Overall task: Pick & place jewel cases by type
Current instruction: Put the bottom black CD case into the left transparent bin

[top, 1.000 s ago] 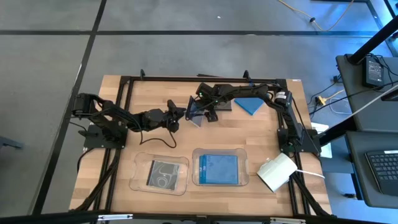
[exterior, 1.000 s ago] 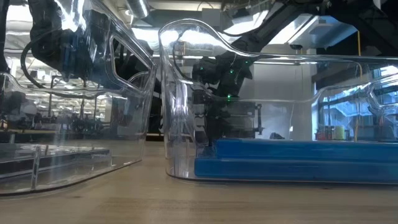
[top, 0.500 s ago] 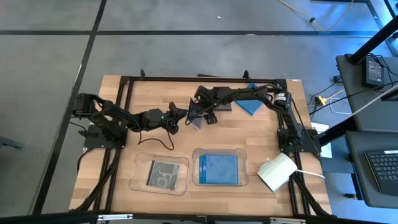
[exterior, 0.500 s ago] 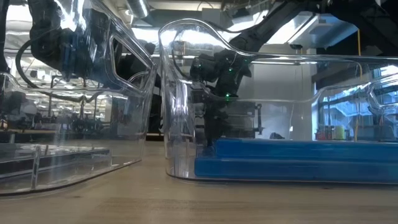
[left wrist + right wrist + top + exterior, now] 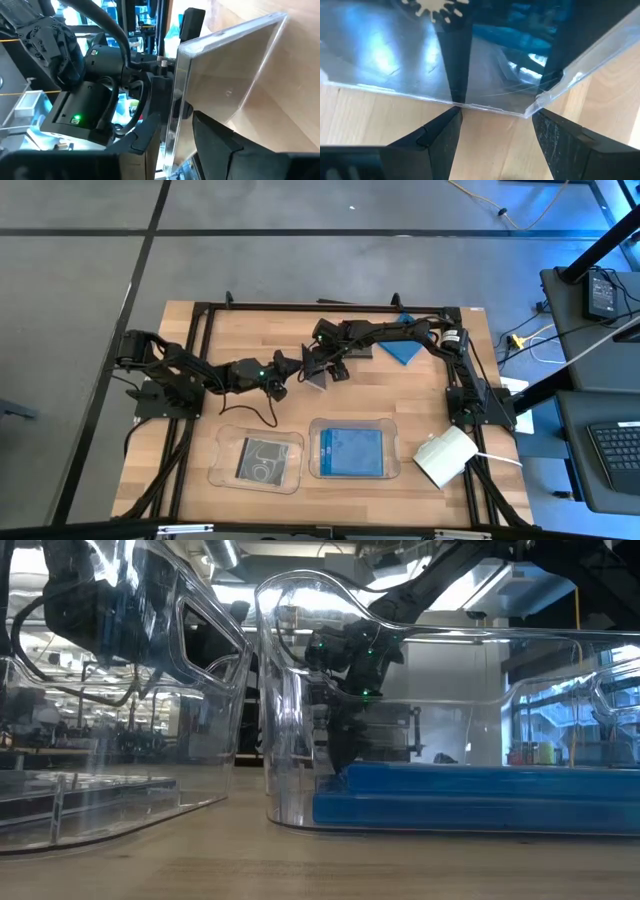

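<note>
Nearest, along the front edge of the wooden table (image 5: 250, 330), two clear rounded-corner trays sit side by side with a narrow gap between them. The left tray (image 5: 222, 470) holds a black jewel case (image 5: 265, 458) showing a round disc. The right tray (image 5: 392, 470) holds a flat blue jewel case (image 5: 350, 452), which the low view shows as a solid blue slab behind the glossy curved wall. A white boxy object (image 5: 445, 457) lies just beside the right tray, near the table's right edge. Beyond the trays a band of bare plank stays open across the table's width. At mid-table both arms meet over a third, translucent jewel case (image 5: 225, 85), raised off the wood and tilted on edge. The left gripper (image 5: 177, 125) has one thin edge of this case between its part-open dark fingers. The right gripper (image 5: 495, 115) faces it from the opposite side with its fingers spread wide, their tips at the case's lower edge and one corner. Farther back, a loose blue case (image 5: 404, 351) lies flat toward the right rear corner. A black metal frame (image 5: 300, 306) borders the rear edge, and the wood at the left rear is bare.
</note>
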{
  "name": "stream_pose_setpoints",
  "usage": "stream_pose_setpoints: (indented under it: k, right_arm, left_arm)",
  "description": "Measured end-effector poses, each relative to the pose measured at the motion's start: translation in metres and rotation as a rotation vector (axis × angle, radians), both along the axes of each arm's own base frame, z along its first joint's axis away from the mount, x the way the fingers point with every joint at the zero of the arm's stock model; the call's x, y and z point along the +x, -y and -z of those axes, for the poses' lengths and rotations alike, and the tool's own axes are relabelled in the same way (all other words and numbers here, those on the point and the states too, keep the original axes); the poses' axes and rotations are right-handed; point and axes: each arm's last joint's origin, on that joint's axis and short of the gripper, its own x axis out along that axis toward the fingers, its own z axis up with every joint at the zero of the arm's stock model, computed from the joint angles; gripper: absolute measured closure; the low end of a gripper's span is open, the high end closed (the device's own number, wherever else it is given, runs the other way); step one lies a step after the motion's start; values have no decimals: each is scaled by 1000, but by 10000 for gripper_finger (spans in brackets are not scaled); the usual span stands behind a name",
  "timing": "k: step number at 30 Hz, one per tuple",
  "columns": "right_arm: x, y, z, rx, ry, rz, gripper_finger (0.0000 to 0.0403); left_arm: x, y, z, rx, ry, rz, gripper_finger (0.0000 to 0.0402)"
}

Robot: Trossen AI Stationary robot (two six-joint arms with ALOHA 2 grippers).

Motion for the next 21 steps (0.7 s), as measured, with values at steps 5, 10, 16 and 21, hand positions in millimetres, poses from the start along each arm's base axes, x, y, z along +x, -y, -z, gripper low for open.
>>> stream_pose_setpoints:
  k: [5, 10, 16, 21]
  right_arm:
    - [0, -1, 0, 0, -1, 1, 152]
    - [1, -4, 0, -7, -3, -5, 152]
    - [2, -6, 0, -7, -3, -10, 152]
    - [2, -7, 0, -7, -3, -11, 152]
  left_arm:
    - [0, 0, 0, 2, -1, -3, 284]
    - [0, 0, 0, 0, 0, -5, 279]
    - [-1, 0, 3, 2, -35, -4, 283]
    - [3, -1, 8, 9, -152, -16, 294]
